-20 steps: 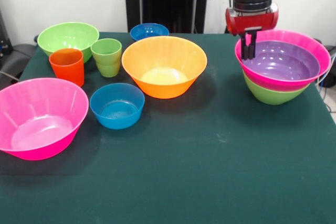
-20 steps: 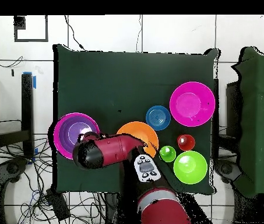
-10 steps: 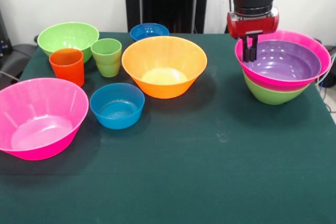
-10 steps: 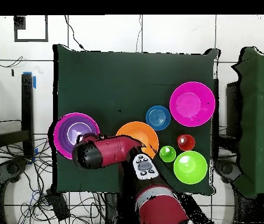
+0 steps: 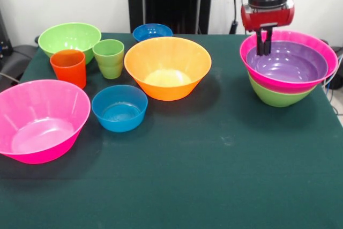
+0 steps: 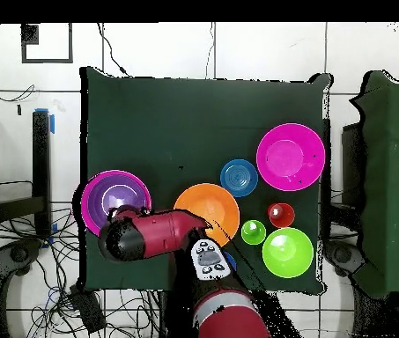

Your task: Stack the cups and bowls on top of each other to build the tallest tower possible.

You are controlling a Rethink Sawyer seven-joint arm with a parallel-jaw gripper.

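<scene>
Right now the claw (image 5: 263,46) hangs over the far rim of the tower (image 5: 289,68), a nested pile of glossy plastic bowls at the right edge of the dark green surface (image 5: 214,175): a green bowl (image 5: 276,96) underneath, a wide pink bowl (image 5: 316,44) in it, and a shallow purple bowl (image 5: 286,64) on top. The two dark fingers stand nearly together and hold nothing; their tips sit level with the pink rim, seemingly clear of it. Nesting keeps the pile steady but adds little height, and I judge the build only begun.

The other pieces wait loose toward the left side. The big orange bowl (image 5: 168,67) stands mid-surface, with a small blue bowl (image 5: 119,108) in front and another blue bowl (image 5: 153,31) behind. The second pink bowl (image 5: 40,120) stands at the left edge; the green bowl (image 5: 69,38) sits at the far left, beside the smooth orange-red tumbler (image 5: 68,67) and the light green stepped tumbler (image 5: 109,58).
</scene>
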